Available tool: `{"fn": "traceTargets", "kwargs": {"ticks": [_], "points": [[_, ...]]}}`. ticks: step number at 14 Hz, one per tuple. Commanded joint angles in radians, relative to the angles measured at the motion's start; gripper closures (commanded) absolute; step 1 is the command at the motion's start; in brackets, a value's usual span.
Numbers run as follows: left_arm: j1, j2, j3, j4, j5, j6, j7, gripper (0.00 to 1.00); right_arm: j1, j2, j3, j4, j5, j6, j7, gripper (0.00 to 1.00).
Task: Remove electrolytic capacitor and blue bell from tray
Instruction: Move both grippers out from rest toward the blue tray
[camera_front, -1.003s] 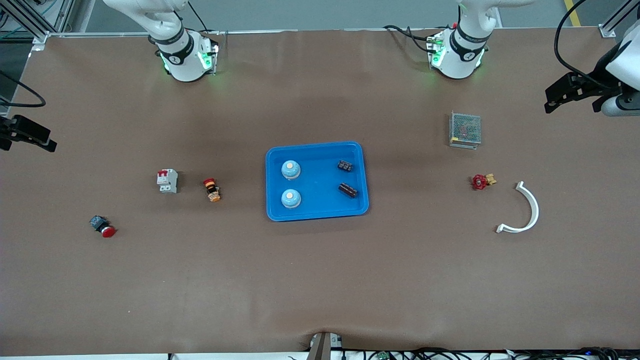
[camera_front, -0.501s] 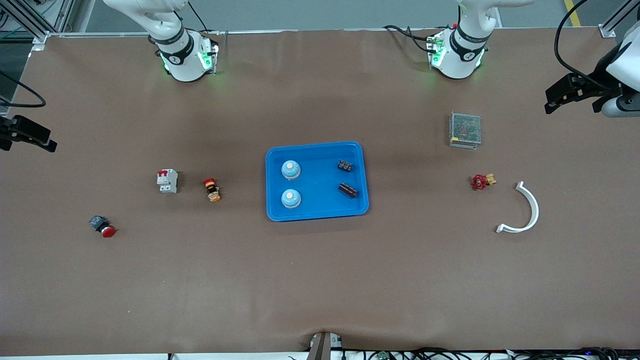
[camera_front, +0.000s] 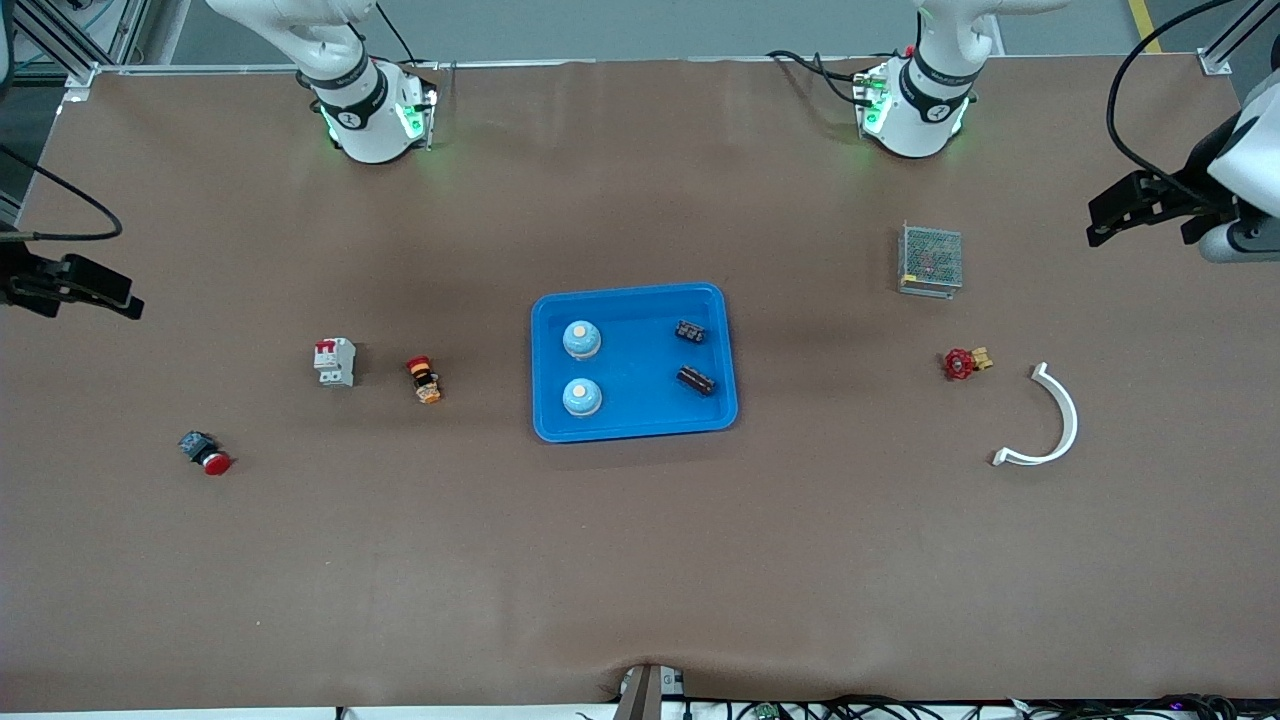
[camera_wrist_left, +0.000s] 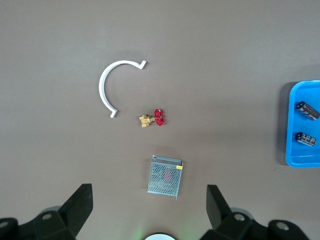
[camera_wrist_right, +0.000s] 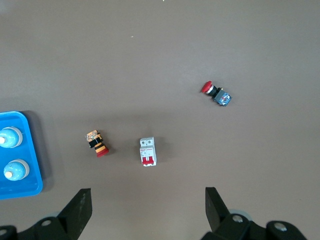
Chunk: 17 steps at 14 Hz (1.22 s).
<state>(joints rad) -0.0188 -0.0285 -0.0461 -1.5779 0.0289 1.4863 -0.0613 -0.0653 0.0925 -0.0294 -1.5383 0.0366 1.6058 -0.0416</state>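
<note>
A blue tray (camera_front: 630, 291) sits mid-table. In it are two light-blue bells (camera_front: 581, 339) (camera_front: 581, 397) on the right arm's side and two dark capacitors (camera_front: 690, 331) (camera_front: 697, 380) on the left arm's side. My left gripper (camera_front: 1135, 205) hangs open and empty high over the left arm's end of the table. Its wrist view (camera_wrist_left: 149, 200) shows both capacitors (camera_wrist_left: 306, 110) (camera_wrist_left: 305, 139) in the tray (camera_wrist_left: 300, 161). My right gripper (camera_front: 90, 290) hangs open and empty high over the right arm's end. Its wrist view (camera_wrist_right: 148, 202) shows both bells (camera_wrist_right: 8, 137) (camera_wrist_right: 15, 171).
Toward the left arm's end lie a metal mesh box (camera_front: 930, 259), a red valve (camera_front: 962, 363) and a white curved piece (camera_front: 1050, 420). Toward the right arm's end lie a white circuit breaker (camera_front: 335, 361), an orange-and-black button (camera_front: 424, 380) and a red push button (camera_front: 205, 453).
My right gripper has shifted a little toward the middle of the table. My left gripper has barely moved. Nothing on the table moved.
</note>
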Motion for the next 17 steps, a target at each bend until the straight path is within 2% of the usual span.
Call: {"fn": "traceTargets", "kwargs": {"ticks": [1,4,8,12,17], "points": [[0.005,0.035,-0.001,0.007,-0.015,-0.018,-0.003,0.00,0.001,-0.010,0.011,-0.045,0.020,0.038,0.075,0.00],[-0.010,0.044,-0.014,-0.036,-0.017,-0.015,-0.095,0.00,0.044,-0.010,0.011,-0.097,0.020,0.097,0.186,0.00],[-0.015,0.097,-0.079,-0.079,-0.032,0.005,-0.179,0.00,0.073,-0.011,0.013,-0.178,0.038,0.149,0.322,0.00],[-0.016,0.110,-0.136,-0.183,-0.040,0.118,-0.285,0.00,0.149,-0.026,0.013,-0.256,0.060,0.157,0.573,0.00],[-0.015,0.128,-0.263,-0.330,-0.040,0.310,-0.493,0.00,0.275,-0.063,0.014,-0.373,0.065,0.222,0.831,0.00]]}}
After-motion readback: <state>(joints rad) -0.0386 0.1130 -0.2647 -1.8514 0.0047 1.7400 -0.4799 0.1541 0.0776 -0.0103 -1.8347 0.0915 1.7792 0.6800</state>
